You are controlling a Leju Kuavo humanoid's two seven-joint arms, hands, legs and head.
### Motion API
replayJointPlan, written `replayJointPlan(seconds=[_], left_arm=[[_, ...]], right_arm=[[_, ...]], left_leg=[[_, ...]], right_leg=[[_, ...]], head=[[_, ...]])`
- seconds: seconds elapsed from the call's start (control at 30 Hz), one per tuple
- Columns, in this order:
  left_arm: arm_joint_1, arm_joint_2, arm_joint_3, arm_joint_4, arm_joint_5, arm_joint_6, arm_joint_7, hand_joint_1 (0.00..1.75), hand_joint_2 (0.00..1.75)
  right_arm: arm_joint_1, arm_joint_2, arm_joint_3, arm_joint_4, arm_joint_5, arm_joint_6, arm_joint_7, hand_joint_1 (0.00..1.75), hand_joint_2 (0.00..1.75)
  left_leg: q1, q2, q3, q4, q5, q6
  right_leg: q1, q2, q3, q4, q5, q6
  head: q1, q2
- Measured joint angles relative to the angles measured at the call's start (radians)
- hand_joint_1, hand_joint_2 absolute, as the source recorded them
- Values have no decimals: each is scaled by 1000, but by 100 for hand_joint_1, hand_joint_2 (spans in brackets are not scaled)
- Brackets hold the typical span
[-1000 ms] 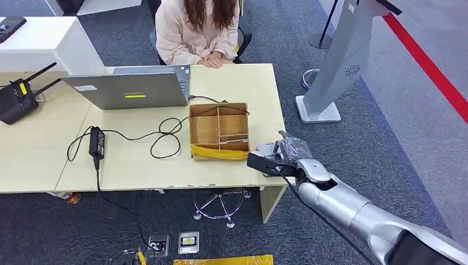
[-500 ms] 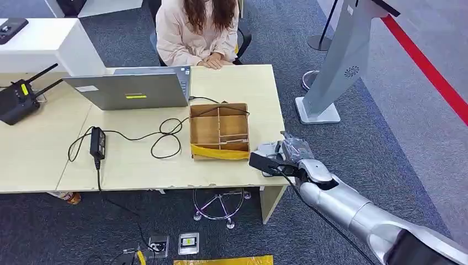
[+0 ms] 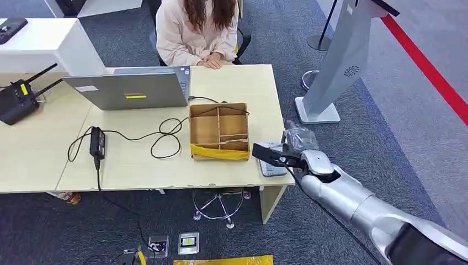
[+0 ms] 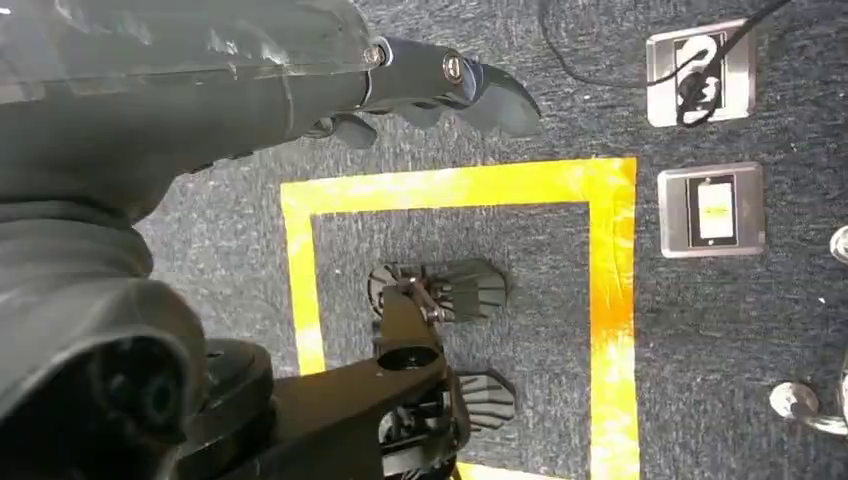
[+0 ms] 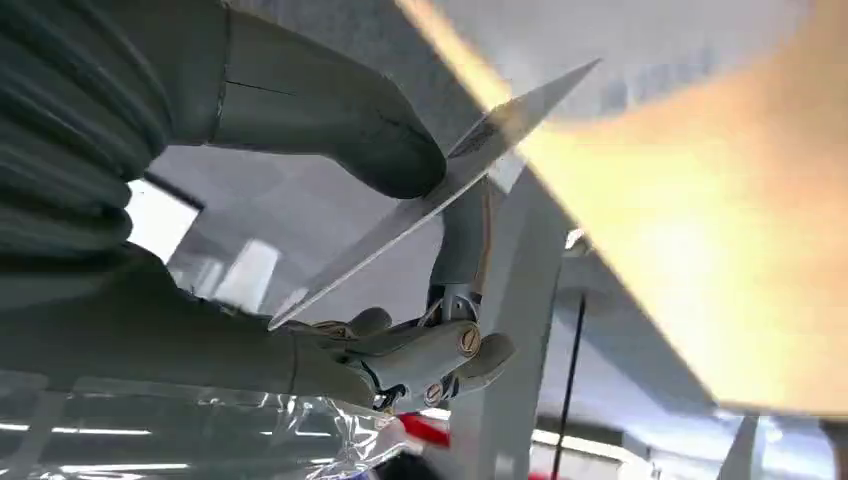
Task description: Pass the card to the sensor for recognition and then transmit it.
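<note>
My right hand (image 3: 299,150) pinches a thin dark card (image 3: 268,154) and holds it flat just above a small grey-white sensor (image 3: 271,168) at the table's near right corner. In the right wrist view the card (image 5: 440,190) is a pale sheet seen edge-on, clamped between the thick thumb (image 5: 350,125) and the darker fingers (image 5: 455,350) beneath it. My left hand (image 4: 300,80) hangs over the carpet floor with nothing in it, its fingers (image 4: 470,85) loosely apart.
A cardboard box with dividers (image 3: 219,131) stands just left of the sensor. Left of it lie a grey laptop (image 3: 132,88), a black cable and adapter (image 3: 97,141) and a router (image 3: 15,99). A person (image 3: 196,27) sits across the table (image 3: 138,165). A grey kiosk stand (image 3: 336,66) rises on the right.
My right hand has drifted slightly right and away from me with the card. More of the sensor now shows below the card.
</note>
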Motion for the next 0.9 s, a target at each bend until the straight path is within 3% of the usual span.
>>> replayJointPlan(seconds=[0.27, 0.47, 0.6, 0.9], left_arm=[[-7, 0, 0, 0, -13, -22, 8, 0, 0], [-7, -3, 3, -1, 30, -135, -62, 0, 0], [-7, -12, 4, -2, 23, -151, -125, 0, 0], [-7, -21, 11, -6, 17, -171, -101, 0, 0]], right_arm=[[-100, -1, -20, -101, 45, 29, 38, 175, 175], [-167, 2, -25, -152, 68, 87, 37, 175, 175], [-185, 16, -24, -160, 64, 101, 20, 175, 175], [-191, 61, -1, -140, 46, 75, -21, 175, 175]], left_leg=[[0, 0, -1, 0, 0, 0], [0, 0, -2, 0, 0, 0], [0, -1, -3, 0, 0, 0], [0, -1, -3, 0, 0, 0]], right_leg=[[0, 0, -1, 0, 0, 0], [0, 0, -2, 0, 0, 0], [0, 0, -1, 0, 0, 0], [1, 0, -3, 0, 0, 0]], head=[[1, 0], [0, 0], [1, 0], [1, 0]])
